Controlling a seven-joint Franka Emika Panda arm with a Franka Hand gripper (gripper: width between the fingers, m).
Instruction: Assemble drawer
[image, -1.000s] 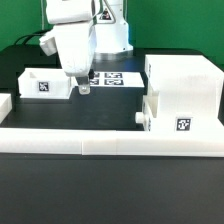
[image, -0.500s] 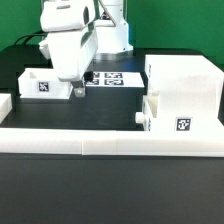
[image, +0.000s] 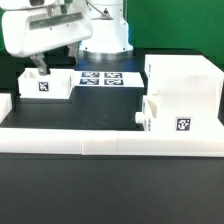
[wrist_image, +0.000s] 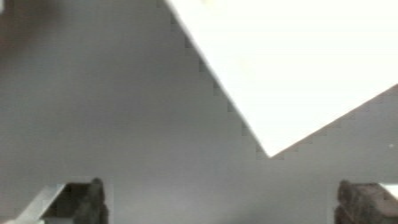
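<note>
The tall white box housing (image: 186, 82) stands at the exterior view's right. One knobbed tray (image: 172, 117) sits in its left side, its knob (image: 141, 118) pointing to the exterior view's left. The second tray (image: 46, 84) lies at the left. My gripper (image: 40, 71) hangs over that left tray's far side, just above it. In the wrist view the gripper (wrist_image: 222, 202) is open and empty, its fingers (wrist_image: 79, 200) wide apart over a grey surface. A blurred white part (wrist_image: 302, 60), likely the tray, fills one corner.
The marker board (image: 100, 77) lies flat at the back middle. The long low white border bar (image: 100, 141) runs across the front. The arm's white base (image: 105, 35) stands behind the marker board.
My gripper has swung to the exterior view's left, from beside the left tray's right end to above the tray. The trays and housing have not moved.
</note>
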